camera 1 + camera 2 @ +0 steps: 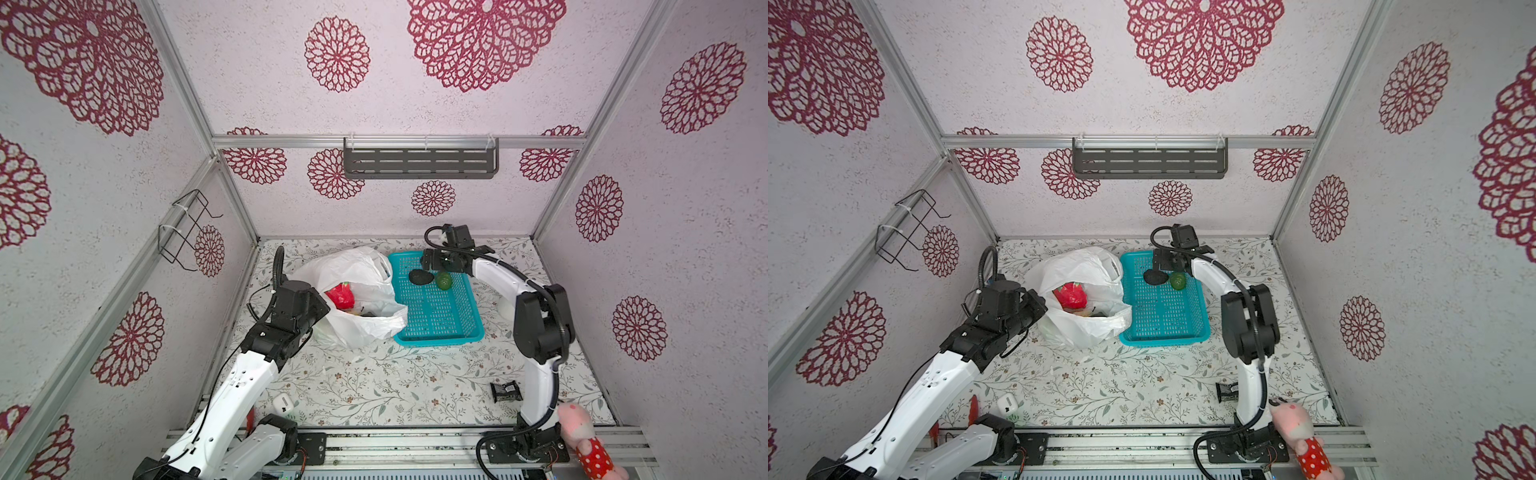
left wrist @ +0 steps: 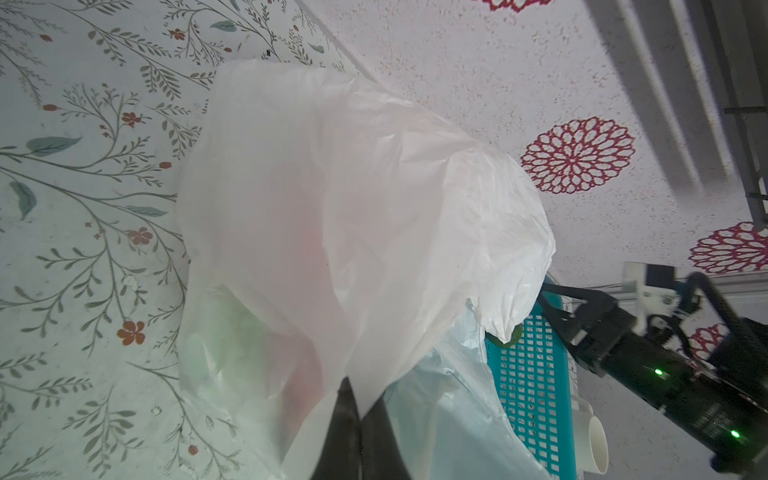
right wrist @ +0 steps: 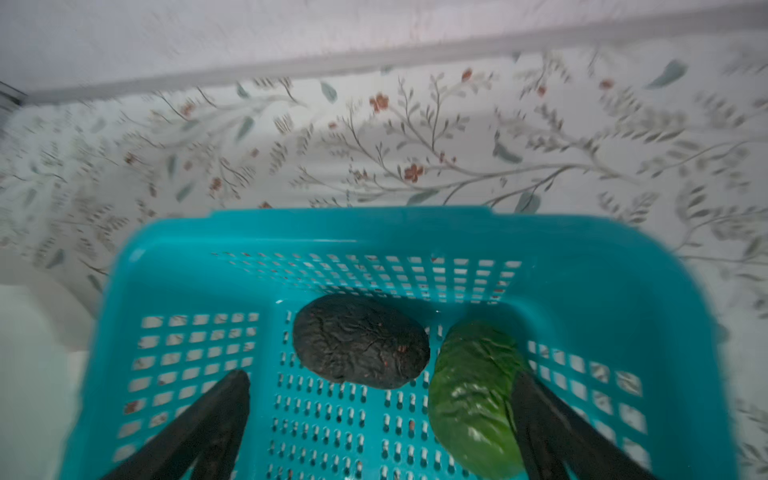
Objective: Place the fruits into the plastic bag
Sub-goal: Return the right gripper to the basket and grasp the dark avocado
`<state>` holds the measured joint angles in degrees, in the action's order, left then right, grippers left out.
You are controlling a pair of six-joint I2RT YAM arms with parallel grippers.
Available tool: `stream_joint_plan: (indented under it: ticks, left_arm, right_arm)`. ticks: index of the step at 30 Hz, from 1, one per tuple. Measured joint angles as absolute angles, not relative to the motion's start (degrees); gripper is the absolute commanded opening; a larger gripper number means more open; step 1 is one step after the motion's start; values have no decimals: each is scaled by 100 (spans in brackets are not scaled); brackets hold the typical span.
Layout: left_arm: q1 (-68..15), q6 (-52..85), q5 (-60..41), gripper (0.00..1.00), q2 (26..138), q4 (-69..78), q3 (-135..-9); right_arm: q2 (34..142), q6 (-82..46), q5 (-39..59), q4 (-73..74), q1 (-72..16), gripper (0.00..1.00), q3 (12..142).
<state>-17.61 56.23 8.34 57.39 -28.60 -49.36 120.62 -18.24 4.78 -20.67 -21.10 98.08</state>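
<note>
The white plastic bag (image 1: pixel 365 324) (image 1: pixel 1092 328) stands open at the left of the teal basket (image 1: pixel 440 332). A red-pink dragon fruit (image 1: pixel 340 296) (image 1: pixel 1070 295) shows in its mouth; the other contents are mostly hidden. My left gripper (image 2: pixel 359 399) is shut on the bag's (image 2: pixel 353 208) near rim. A dark avocado (image 3: pixel 360 340) (image 1: pixel 420 277) and a green fruit (image 3: pixel 473 399) (image 1: pixel 444 281) lie at the basket's (image 3: pixel 374 232) far end. My right gripper (image 3: pixel 380 378) hangs open just above them. One of its fingers (image 3: pixel 536 407) sits by the green fruit.
A white cup (image 2: pixel 594 440) stands just right of the basket, behind the right arm. A black packet (image 1: pixel 506 391) and a pink plush toy (image 1: pixel 582 432) lie near the front right. A white case (image 1: pixel 283 403) lies front left. A wire rack (image 1: pixel 187 232) hangs on the left wall.
</note>
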Motion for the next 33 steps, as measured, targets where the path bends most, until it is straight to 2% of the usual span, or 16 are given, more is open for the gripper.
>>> stream_joint_plan:
  ticks: [3, 16, 18, 24, 29, 33]
  left_arm:
    - [-1761, 5623, 821, 0, 5767, -2862, -4936]
    - [-1761, 5618, 779, 0, 5905, -2860, -4936]
    - [-1761, 5621, 742, 0, 5968, -2860, -4936]
    - [-1761, 5621, 652, 0, 6051, -2858, -4939]
    - [-1761, 5621, 628, 0, 6051, -2856, -4939]
    - [-1763, 5621, 593, 0, 6049, -2840, -4939]
  right_arm:
    - [12512, -1747, 558, -2145, -2167, 99, 10042]
    - [13058, -1404, 781, -2408, -2346, 98, 10569]
    - [13196, -1369, 768, -2469, -2383, 93, 10606]
    - [13279, -1227, 578, -2512, -2445, 68, 10713]
    - [13089, -1223, 578, -2335, -2460, 63, 10405]
    - [12370, -1317, 690, -2156, -2484, 62, 9509]
